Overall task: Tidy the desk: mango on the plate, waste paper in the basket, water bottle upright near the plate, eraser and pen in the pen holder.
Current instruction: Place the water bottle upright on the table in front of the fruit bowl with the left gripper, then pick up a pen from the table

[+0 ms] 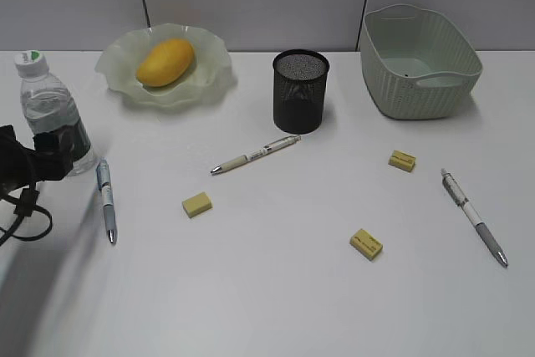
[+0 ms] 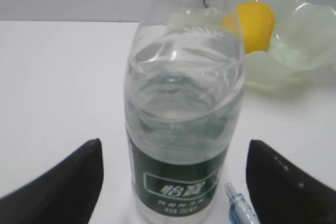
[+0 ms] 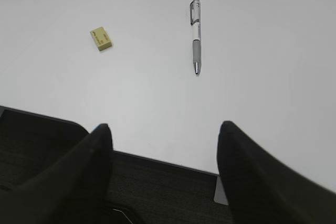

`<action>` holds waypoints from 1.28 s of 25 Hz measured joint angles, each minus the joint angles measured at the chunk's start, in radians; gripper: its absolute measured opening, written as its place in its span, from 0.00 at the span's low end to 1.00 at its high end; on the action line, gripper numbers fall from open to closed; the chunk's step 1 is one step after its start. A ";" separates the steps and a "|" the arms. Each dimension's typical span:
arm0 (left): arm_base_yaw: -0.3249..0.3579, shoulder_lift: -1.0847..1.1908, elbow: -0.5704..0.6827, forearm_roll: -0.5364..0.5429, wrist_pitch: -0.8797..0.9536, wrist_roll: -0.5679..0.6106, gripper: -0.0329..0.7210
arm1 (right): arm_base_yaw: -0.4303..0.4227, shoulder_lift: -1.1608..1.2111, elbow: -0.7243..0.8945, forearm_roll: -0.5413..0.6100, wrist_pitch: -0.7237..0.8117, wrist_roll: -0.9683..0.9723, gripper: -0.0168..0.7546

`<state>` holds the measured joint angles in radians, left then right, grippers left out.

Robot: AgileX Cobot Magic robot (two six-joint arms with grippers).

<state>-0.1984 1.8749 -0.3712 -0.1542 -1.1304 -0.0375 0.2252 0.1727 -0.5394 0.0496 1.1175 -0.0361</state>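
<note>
lying nearest on the desk (image 1: pixel 276 298) are three yellow erasers (image 1: pixel 366 243) and three pens (image 1: pixel 474 216). the right gripper (image 3: pixel 164 145) hangs over the near edge, jaws spread, holding nothing. at the left, the left gripper (image 2: pixel 173 182) has its jaws spread on each side of the upright water bottle (image 1: pixel 55 114), not touching it. farther back stands the pen holder (image 1: pixel 300 91). farthest, the mango (image 1: pixel 165 62) lies on the plate (image 1: pixel 209 73) at left, the basket (image 1: pixel 420 60) at right.

Even, bright overhead light, soft short shadows, left wrist view's water bottle (image 2: pixel 184 108) slightly blurred up close.
</note>
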 joint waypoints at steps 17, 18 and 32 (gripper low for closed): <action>-0.004 -0.557 -0.281 0.082 1.368 0.000 0.83 | 0.000 0.026 0.001 0.000 0.000 -0.001 0.66; -0.004 -0.574 -0.332 0.084 1.471 0.000 0.82 | 0.000 0.032 0.001 0.000 0.000 -0.001 0.66; -0.004 -0.936 -0.520 0.088 2.233 0.000 0.62 | 0.000 0.047 0.001 0.009 0.000 -0.002 0.66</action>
<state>-0.2028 0.9391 -0.8909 -0.0662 1.1023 -0.0375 0.2252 0.2201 -0.5387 0.0588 1.1175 -0.0379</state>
